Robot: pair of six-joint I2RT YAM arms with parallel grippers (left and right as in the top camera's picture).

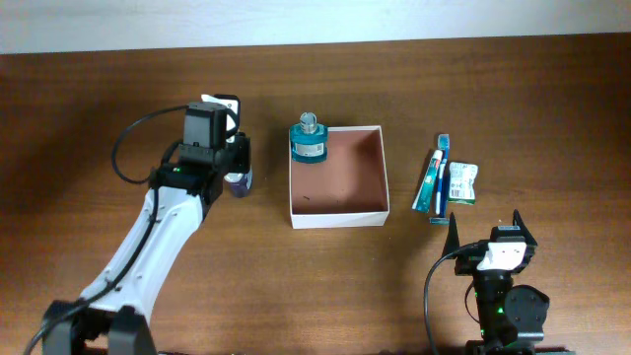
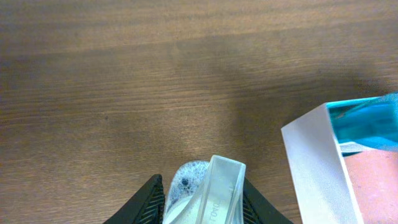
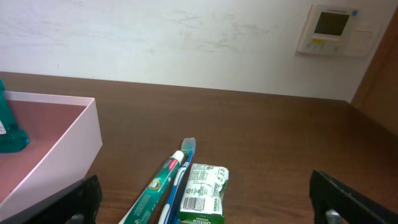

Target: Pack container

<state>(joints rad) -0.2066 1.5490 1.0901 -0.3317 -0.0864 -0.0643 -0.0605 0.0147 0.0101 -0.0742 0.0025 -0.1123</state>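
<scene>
My left arm (image 1: 148, 232) is stretching forward, my left gripper (image 1: 239, 170) is pinching a white-and-purple bottle, my right gripper (image 1: 487, 225) is hanging near its base, fingers standing wide apart.

I logged the container (image 1: 338, 218) white-walled, reddish-brown inside; bottle (image 1: 308, 146) teal; packet (image 1: 461, 183) green-white; item (image 2: 221, 186) in my left gripper (image 2: 200, 200) white and purple.

Our white-and-black arms
Our left arm (image 1: 148, 237) wears a white shell, black joints, a looping black cable (image 1: 116, 153); our right arm (image 1: 505, 296) is black, white-capped, green-lit.
</scene>
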